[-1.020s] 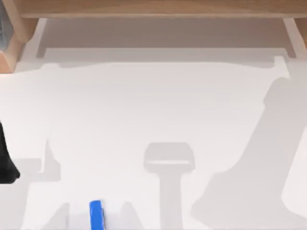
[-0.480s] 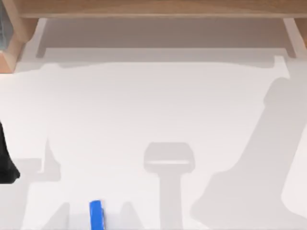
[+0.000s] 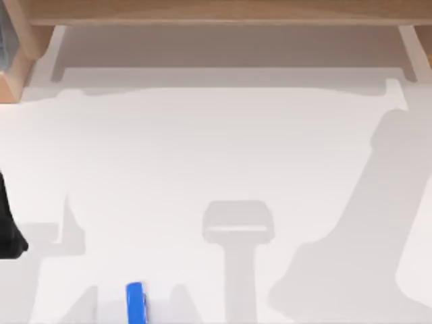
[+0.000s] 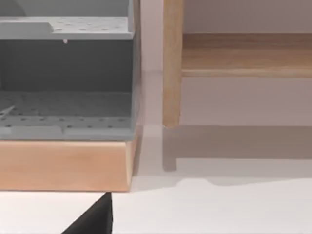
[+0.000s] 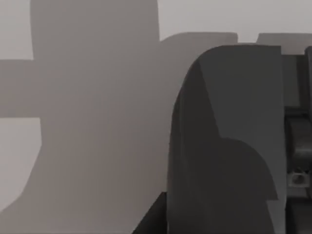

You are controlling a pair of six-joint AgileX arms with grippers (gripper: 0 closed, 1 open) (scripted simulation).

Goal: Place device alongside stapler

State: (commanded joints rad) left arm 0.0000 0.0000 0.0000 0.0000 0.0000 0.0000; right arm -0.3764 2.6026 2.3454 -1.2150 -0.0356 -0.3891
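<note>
A: Start from the top view. What lies on the white table (image 3: 202,148)?

B: A blue stapler (image 3: 135,304) at about seven o'clock, lying lengthwise toward twelve and cut off by the near edge. A wooden shelf (image 3: 216,10) runs along the far side at twelve. There are soft grey shadows at five and six o'clock.

A: And the arms?

B: The left arm (image 3: 7,229) is a black shape at the edge, near nine o'clock, well apart from the stapler. I cannot tell whether its gripper is apart or together.

A: The left wrist view?

B: A grey perforated rack (image 4: 63,112) sits on a wooden base (image 4: 63,165), and a wooden post (image 4: 172,63) stands just beside it. A black wedge (image 4: 95,220) pokes in at the picture's edge. I cannot tell what part it is.

A: The right wrist view?

B: A dark grey moulded body (image 5: 229,146) is close to the camera, with shadowed table behind it. I cannot tell whether it is the device or part of the right gripper, nor how that gripper stands.

A: So where is the device?

B: I cannot tell.
</note>
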